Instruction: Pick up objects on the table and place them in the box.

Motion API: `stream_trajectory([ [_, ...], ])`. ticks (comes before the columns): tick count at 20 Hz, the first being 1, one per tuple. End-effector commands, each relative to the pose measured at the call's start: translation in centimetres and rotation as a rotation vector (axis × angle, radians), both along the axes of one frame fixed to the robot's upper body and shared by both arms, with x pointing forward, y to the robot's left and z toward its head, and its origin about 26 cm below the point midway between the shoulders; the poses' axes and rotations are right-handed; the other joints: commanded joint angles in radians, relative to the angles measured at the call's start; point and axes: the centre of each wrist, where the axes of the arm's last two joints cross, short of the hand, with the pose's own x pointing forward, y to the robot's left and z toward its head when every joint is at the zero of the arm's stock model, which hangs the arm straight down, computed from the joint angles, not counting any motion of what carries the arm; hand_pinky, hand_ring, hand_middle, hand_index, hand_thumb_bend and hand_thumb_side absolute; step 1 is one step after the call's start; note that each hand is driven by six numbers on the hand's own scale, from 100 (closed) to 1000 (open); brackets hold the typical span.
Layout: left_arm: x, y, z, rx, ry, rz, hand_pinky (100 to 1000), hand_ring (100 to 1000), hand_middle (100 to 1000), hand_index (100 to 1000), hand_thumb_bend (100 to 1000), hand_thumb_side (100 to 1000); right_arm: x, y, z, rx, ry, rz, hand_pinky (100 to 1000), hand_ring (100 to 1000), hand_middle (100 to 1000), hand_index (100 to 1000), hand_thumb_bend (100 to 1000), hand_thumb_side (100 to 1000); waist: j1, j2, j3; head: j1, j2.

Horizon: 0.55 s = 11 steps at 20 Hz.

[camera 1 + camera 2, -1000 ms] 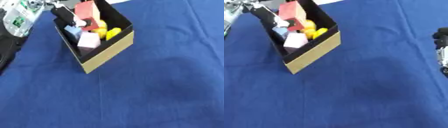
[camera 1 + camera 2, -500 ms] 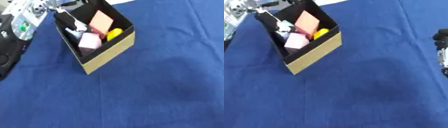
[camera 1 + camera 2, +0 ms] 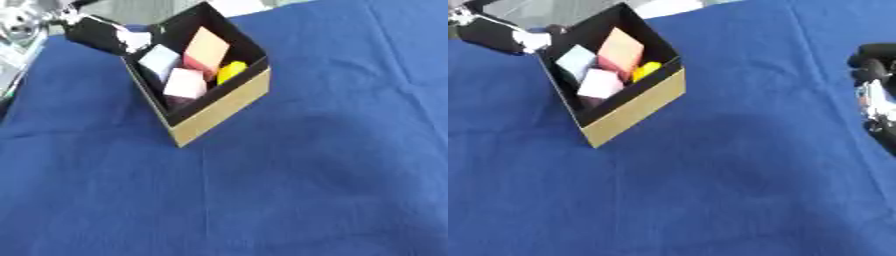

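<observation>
Left eye view: box (image 3: 219,107), black inside with tan outer walls, sits on the blue cloth (image 3: 289,190) toward the far left. Inside lie a pale blue block (image 3: 159,60), a pink block (image 3: 185,83), a salmon block (image 3: 208,49) leaning upright, and a yellow piece (image 3: 230,71) against the near wall. Left hand (image 3: 98,35) is just beside the box's far-left corner; its finger posture cannot be told. Right eye view: right hand (image 3: 874,95) shows at the right edge, well apart from the box, posture likewise unclear.
</observation>
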Motion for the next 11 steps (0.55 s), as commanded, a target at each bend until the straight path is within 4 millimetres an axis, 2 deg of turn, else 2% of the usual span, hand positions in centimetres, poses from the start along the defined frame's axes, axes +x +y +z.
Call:
stream_trajectory([
  [1,-5.0,0.6,1.6,-0.206,-0.121,-0.053,781,743,700,832,273,490,-0.3,-0.5,0.8,-0.019,-0.037,-0.022,737,739,644,730,100,412,-0.014,-0.029,0.010,-0.020,0.012],
  [6,-5.4,3.1,-3.0,-0.558,-0.107,-0.065,764,732,685,831,256,510,-0.3,-0.7,0.6,-0.007,-0.052,-0.048,740,744,652,735,100,398,-0.040,-0.034,0.028,-0.056,0.016],
  [11,-5.5,4.6,-7.5,-0.826,-0.093,-0.079,758,732,685,843,260,559,-0.4,-0.8,0.6,-0.003,-0.084,-0.075,747,751,661,744,100,401,-0.056,-0.040,0.037,-0.074,0.013],
])
